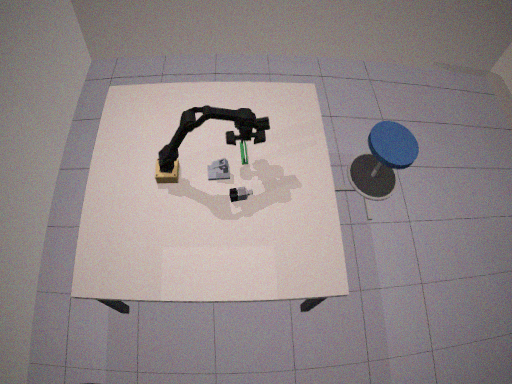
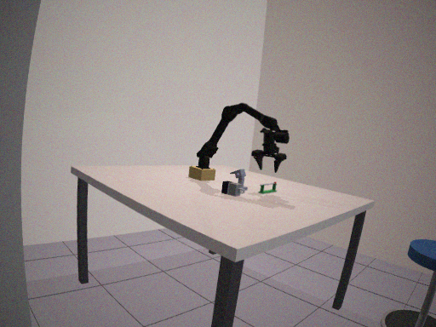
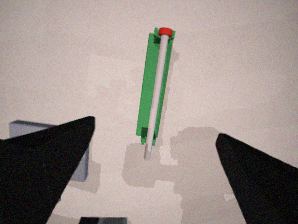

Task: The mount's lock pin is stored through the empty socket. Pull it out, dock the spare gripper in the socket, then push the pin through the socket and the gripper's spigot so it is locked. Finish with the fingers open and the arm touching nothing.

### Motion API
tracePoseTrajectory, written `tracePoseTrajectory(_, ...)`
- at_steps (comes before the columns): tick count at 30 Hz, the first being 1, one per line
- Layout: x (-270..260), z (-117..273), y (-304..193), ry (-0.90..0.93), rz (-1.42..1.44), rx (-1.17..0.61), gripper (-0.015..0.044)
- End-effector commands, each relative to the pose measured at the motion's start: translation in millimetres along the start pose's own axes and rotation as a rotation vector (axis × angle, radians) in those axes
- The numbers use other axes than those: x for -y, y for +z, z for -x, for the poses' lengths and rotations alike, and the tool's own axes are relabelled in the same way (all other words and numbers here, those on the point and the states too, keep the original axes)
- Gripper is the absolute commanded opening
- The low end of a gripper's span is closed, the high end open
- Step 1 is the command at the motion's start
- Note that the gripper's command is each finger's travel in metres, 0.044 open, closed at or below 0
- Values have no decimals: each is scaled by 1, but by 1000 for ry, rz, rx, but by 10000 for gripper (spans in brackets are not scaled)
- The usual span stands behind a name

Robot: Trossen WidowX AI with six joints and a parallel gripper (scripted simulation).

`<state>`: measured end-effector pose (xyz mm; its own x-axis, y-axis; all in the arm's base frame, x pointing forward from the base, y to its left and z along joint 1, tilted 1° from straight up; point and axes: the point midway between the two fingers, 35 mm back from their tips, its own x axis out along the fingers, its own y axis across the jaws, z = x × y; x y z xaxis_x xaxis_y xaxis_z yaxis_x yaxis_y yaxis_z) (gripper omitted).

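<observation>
The lock pin [image 3: 157, 90] [image 2: 267, 185], a thin grey rod with a red head, lies along the top of a green cradle [image 3: 146, 92] [image 1: 243, 152] [image 2: 268, 192]. Its plain end sticks out past one end of the cradle. My gripper [image 1: 245, 137] [image 2: 268, 170] [image 3: 157, 131] is wide open and empty above the cradle, touching nothing. The blue-grey mount [image 1: 215, 172] [image 2: 241, 176] stands on the table; no pin can be made out in its socket, which is too small to see clearly. The spare gripper [image 1: 241, 194] [image 2: 233, 188], a black and grey block with a light spigot, lies beside the mount.
The arm's tan base block [image 1: 167, 175] [image 2: 202, 173] stands left of the mount. In the top view the cradle is to the right of the mount and the spare gripper below it. A blue stool [image 1: 393, 144] stands on the floor beyond the table's right edge.
</observation>
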<state>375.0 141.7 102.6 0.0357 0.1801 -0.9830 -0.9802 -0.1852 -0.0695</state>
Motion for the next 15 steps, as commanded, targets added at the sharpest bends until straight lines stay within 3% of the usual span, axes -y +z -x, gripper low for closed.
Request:
tracePoseTrajectory(1,2,14,3,-3,1,0,440)
tracePoseTrajectory(7,2,50,8,-5,1,1,440)
tracePoseTrajectory(10,3,47,6,-18,-11,5,440)
tracePoseTrajectory(15,8,50,-54,-161,-348,97,440)
